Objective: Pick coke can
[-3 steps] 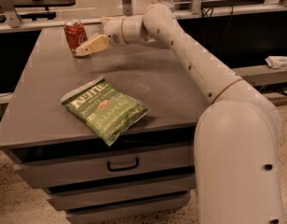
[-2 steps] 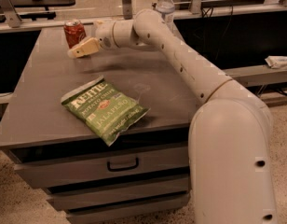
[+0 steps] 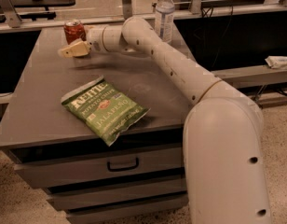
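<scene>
The coke can (image 3: 74,31), red with a silver top, stands upright at the far left of the grey table (image 3: 50,101). My gripper (image 3: 71,50) is stretched out low over the table, just in front of the can and slightly to its left, pointing left. It hides the can's base. Whether it touches the can does not show. The white arm reaches across the table from the lower right.
A green bag of jalapeño chips (image 3: 104,109) lies flat near the table's front edge. A clear water bottle (image 3: 164,14) stands at the table's back, right of the arm. Drawers sit below the table top. A dark shelf is behind the table.
The arm has swung left. The gripper has moved from the right of the can to just in front of it and slightly lower. The can, bag and bottle have not moved.
</scene>
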`<move>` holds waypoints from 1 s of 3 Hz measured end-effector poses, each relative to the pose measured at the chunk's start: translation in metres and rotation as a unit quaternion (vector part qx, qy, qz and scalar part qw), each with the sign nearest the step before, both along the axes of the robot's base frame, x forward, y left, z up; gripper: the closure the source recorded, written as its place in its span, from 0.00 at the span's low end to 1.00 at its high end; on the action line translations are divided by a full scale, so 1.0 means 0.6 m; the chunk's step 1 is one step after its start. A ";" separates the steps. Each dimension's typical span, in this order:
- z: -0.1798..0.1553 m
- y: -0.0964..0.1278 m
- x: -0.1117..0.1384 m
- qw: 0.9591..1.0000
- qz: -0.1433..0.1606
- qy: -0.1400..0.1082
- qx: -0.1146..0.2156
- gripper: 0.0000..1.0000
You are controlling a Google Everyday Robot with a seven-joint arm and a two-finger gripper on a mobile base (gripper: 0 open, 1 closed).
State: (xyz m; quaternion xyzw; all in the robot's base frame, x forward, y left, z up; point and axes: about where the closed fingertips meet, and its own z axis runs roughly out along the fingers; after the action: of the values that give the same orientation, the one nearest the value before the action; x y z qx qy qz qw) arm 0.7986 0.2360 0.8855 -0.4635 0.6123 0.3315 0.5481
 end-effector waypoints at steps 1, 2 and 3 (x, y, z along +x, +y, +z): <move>-0.002 0.002 0.006 1.000 -0.015 -0.005 0.006 0.40; 0.010 -0.014 0.006 1.000 -0.026 -0.013 0.013 0.64; 0.060 -0.043 -0.013 0.999 -0.012 -0.033 0.023 0.86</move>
State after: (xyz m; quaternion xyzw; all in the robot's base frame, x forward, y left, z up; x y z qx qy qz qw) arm 0.7906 0.2100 0.9216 -0.4542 0.5917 0.3227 0.5826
